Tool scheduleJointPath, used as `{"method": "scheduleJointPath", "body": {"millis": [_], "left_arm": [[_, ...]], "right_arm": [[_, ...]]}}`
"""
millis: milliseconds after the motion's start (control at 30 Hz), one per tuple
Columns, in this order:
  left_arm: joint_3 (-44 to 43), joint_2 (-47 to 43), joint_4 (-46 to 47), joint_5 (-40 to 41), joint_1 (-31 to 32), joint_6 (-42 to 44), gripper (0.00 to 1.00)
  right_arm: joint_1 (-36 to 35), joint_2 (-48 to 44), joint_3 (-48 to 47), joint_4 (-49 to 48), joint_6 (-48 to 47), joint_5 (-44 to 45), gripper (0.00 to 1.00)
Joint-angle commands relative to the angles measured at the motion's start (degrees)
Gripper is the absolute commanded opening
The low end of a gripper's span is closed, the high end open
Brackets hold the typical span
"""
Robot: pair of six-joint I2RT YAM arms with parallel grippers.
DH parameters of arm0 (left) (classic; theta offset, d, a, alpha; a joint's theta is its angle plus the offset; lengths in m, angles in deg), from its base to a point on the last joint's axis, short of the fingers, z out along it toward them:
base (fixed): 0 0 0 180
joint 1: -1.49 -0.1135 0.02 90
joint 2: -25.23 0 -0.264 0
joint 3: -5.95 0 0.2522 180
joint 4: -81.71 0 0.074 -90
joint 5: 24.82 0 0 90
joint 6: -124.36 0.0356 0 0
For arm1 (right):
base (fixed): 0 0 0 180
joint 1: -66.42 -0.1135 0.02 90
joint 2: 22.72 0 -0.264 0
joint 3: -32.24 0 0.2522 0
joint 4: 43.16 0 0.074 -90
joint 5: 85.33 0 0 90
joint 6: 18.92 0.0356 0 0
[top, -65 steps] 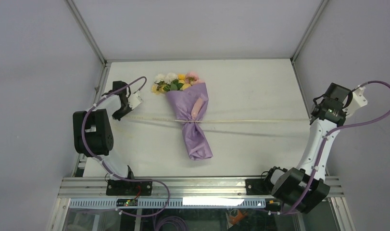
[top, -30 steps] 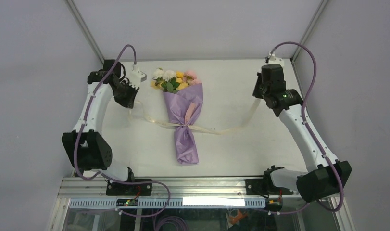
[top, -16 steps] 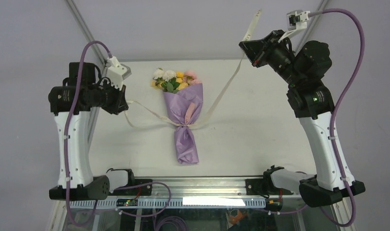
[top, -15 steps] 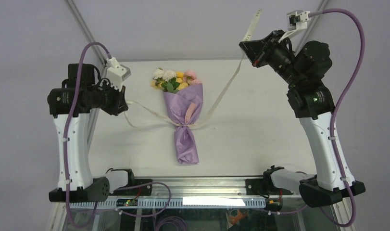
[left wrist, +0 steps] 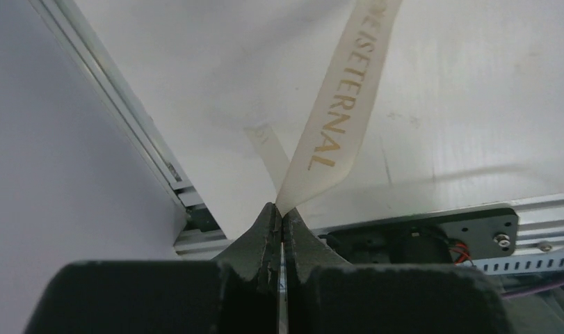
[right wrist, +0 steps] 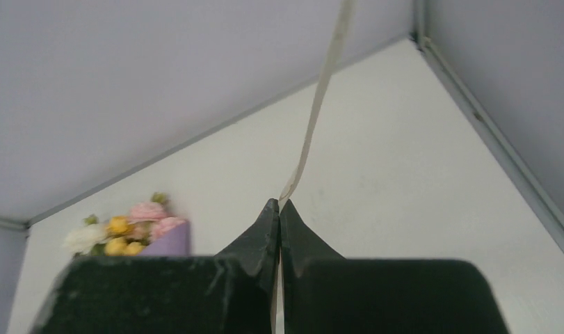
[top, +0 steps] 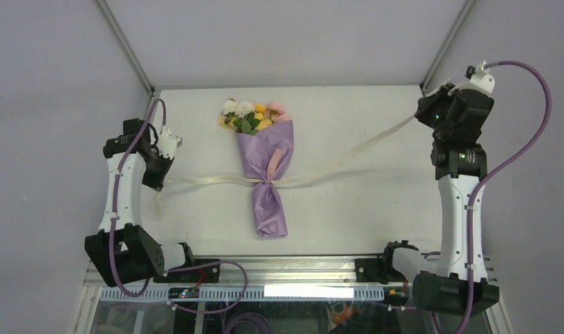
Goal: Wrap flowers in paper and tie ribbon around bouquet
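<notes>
Two tools, one ribbon: my left tool [left wrist: 279,214] is clenched on one end of the single cream ribbon [left wrist: 333,118]. Its two fingers are pinched flat together, and the gold-lettered strip rises from between their tips. A short loose tail hangs just beside it. My right tool [right wrist: 279,206] is clenched the same way on the other end, with a thin strip climbing edge-on from its tips.

Seen from above, the ribbon spans the white desk [top: 362,209] from side to side. It runs from my left tool at the desk's left edge to my right tool near the far right corner. The left stretch is nearly level, and the right stretch slants up toward the corner. Between them it crosses the pinched neck of the one bouquet [top: 266,163], which lies in the middle of the desk, well apart from both tools.

One sheet of lilac paper [top: 270,209] forms its cone, with a pale pink fold showing. The narrow tail points toward my bases. One bunch of white, yellow and pink flowers [top: 253,115] with green leaves shows from the wide end, toward the far edge. The blooms are too small to count singly.
</notes>
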Motion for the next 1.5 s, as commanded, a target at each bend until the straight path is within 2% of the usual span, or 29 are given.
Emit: {"method": "scheduleJointPath", "body": {"millis": [0, 167, 233, 333, 433, 533, 600, 667, 733, 833, 867, 933, 967, 1067, 1133, 1200, 1233, 1333, 1367, 1467], "left_arm": [[4.15, 1.54, 10.85, 6.1, -5.21, 4.05, 0.0], [7.65, 6.38, 15.19, 7.41, -10.47, 6.64, 0.0], [7.99, 8.0, 15.93, 7.75, -13.4, 8.07, 0.0], [7.39, 8.67, 15.77, 7.26, -16.28, 9.21, 0.0], [4.71, 6.17, 10.54, 2.37, -16.3, 8.73, 0.0], [-2.78, 2.76, -0.94, -12.11, -14.05, 6.17, 0.0], [-9.9, 1.12, -8.38, -19.12, -10.36, 3.81, 0.0], [-17.33, -0.44, -15.11, -24.72, -6.16, 1.28, 0.0], [-24.47, -2.35, -18.73, -31.81, -2.12, -0.74, 0.0], [-29.45, -5.7, -20.51, -39.26, 3.83, -3.38, 0.0], [-30.81, -6.94, -20.9, -41.13, 5.59, -3.56, 0.0], [-32.71, -8.79, -21.04, -44.68, 8.39, -3.39, 0.0], [-33.33, -9.74, -20.96, -46.67, 8.88, -2.96, 0.0], [-32.91, -12.69, -20.13, -51.14, 9.36, -1.24, 0.0], [-31.67, -13.86, -19.32, -52.01, 9.43, -1.46, 0.0], [-30.37, -14.37, -18.52, -51.88, 9.46, -2.97, 0.0], [-29.58, -14.77, -18.12, -51.86, 9.46, -3.38, 0.0], [-28.18, -15.91, -16.91, -51.45, 9.48, -3.99, 0.0], [-28.06, -16.11, -16.91, -51.21, 9.47, -4.03, 0.0], [-27.83, -16.43, -16.71, -50.16, 9.46, -4.23, 0.0]], "right_arm": [[5.6, -4.91, 10.63, -1.58, -2.04, 11.86, 0.0], [14.89, -6.14, 19.99, -3.27, 1.71, 16.7, 0.0], [18.09, -5.78, 20.83, -2.68, 3.47, 19.56, 0.0], [19.22, -5.49, 20.7, -2.49, 3.78, 17.87, 0.0], [16.44, -4.0, 19.43, -1.17, 3.39, 6.94, 0.0], [5.2, 0.87, 16.13, 6.57, -0.64, -5.39, 0.01], [-5.25, 4.23, 14.6, 14.53, -4.64, -5.77, 0.16], [-13.79, 8.15, 12.64, 25.26, -6.26, -3.99, 0.44], [-18.15, 13.61, 9.49, 35.56, -6.23, 0.79, 0.65], [-24.21, 16.27, 4.3, 42.12, -7.7, 14.27, 0.77], [-27.01, 15.28, 3.17, 40.55, -9.67, 16.55, 0.81], [-33.34, 10.85, 3.24, 32.08, -15.11, 16.51, 0.97], [-36.31, 8.23, 4.83, 25.51, -18.23, 14.52, 0.98], [-42.99, 1.58, 14.87, -0.16, -30.0, -6.51, 0.98], [-45.81, 0.98, 24.56, -24.23, -31.24, -20.53, 0.98], [-49.59, 5.84, 28.33, -41.85, -29.35, -26.6, 0.97], [-51.58, 9.7, 26.81, -43.18, -29.73, -27.74, 0.96], [-56.73, 19.53, 18.39, -37.13, -33.09, -27.75, 0.93], [-57.76, 21.68, 17.48, -38.11, -36.22, -29.63, 0.9], [-59.39, 27.04, 14.97, -41.48, -35.79, -31.69, 0.9]]}}
